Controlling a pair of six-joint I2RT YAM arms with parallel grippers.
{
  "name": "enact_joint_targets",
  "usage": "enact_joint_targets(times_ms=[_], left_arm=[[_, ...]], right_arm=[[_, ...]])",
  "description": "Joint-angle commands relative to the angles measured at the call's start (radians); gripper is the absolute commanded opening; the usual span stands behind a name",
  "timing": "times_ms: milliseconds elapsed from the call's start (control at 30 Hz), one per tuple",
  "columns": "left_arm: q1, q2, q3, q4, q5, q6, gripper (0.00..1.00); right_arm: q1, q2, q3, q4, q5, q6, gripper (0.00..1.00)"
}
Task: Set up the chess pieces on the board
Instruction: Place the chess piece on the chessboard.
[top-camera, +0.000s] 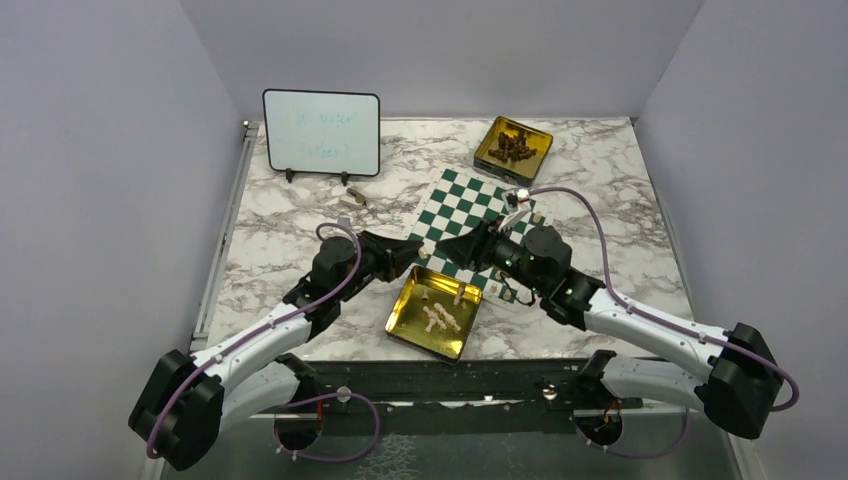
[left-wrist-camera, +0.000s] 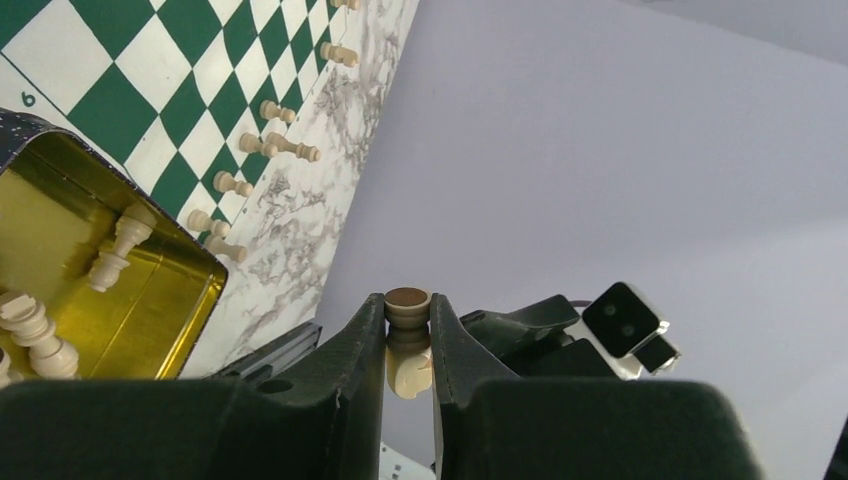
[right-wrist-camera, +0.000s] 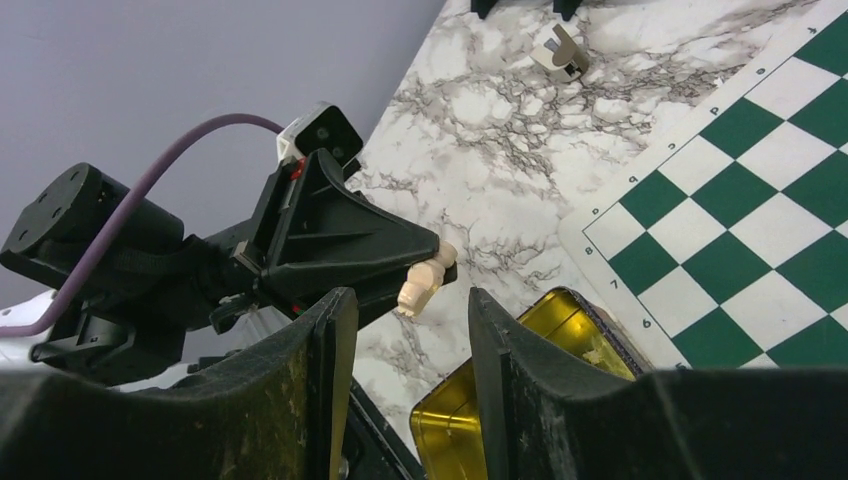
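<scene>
Looks like handover: my left tool clenched on cream piece, right tool released opposite, next needs right closing on it

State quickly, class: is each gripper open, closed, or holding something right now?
Left gripper: closed on a cream chess piece.
Right gripper: open, holding nothing.

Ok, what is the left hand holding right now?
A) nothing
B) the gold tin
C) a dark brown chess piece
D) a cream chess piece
D: a cream chess piece is pinched in the left hand, its round base facing the wrist camera.
</scene>
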Motion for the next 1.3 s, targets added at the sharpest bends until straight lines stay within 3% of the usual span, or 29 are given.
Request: enact_joint_targets(times_ms=[0, 400, 633, 900, 1100, 1267], left_arm=[[0.008, -0.025, -0.01, 0.022, -0.067, -0.105, 0.19], [0.008, 0.001, -0.008, 0.023, -0.079, -0.146, 0.19], [0.008, 0.002, -0.01, 0.027, -0.08, -0.151, 0.18], [0.008, 0.0, -0.02, 0.033, -0.082, -0.153, 0.17], [0.008, 0.014, -0.011, 0.036, -0.076, -0.144, 0.17], [0.008, 0.001, -0.006, 0.035, -0.084, -0.108, 0.37]], right_arm=[[0.025, 0.033, 0.007, 0.068, 0.077, 0.03, 0.49], [0.09, 0.154, 0.086, 0.082, 0.065, 0.034, 0.45], [0.117, 0.2, 0.104, 0.075, 0.097, 0.038, 0.36], [0.137, 0.21, 0.106, 0.028, 0.16, 0.042, 0.26], [0.139, 0.207, 0.105, 0.006, 0.217, 0.041, 0.08], [0.14, 0.196, 0.124, -0.051, 0.258, 0.017, 0.01]])
